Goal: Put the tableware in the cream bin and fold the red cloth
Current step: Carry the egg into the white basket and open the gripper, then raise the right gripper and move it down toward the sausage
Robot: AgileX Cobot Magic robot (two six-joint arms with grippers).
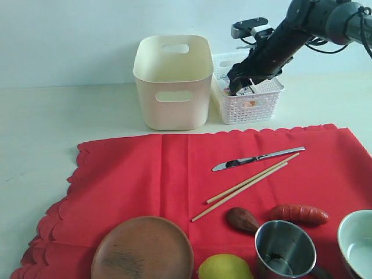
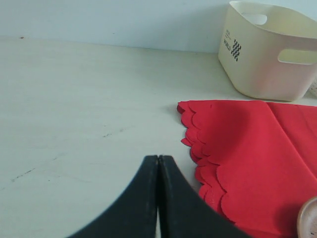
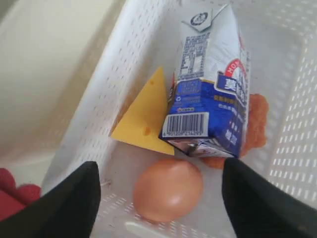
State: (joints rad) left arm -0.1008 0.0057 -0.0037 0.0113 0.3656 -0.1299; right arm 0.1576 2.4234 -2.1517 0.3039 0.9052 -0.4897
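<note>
The red cloth point(image 1: 145, 174) lies spread on the table with a round brown plate point(image 1: 142, 249), steel cup point(image 1: 285, 249), pale bowl point(image 1: 357, 241), knife point(image 1: 256, 158), chopsticks point(image 1: 247, 183) and dark wooden spoon point(image 1: 242, 220) on it. The cream bin point(image 1: 173, 81) stands behind the cloth. My right gripper point(image 1: 237, 81) hangs open inside the white lattice basket point(image 1: 250, 104), its fingers apart on either side of a toy egg point(image 3: 168, 191) without touching it. My left gripper point(image 2: 158, 158) is shut and empty over bare table, beside the cloth's scalloped edge point(image 2: 198, 148).
In the basket lie a cheese wedge point(image 3: 146, 116), a milk carton point(image 3: 210, 84) and an orange toy point(image 3: 255, 124) under it. A sausage point(image 1: 299, 214) and a lemon point(image 1: 225, 267) rest on the cloth near the cup. Bare table stretches left of the cloth.
</note>
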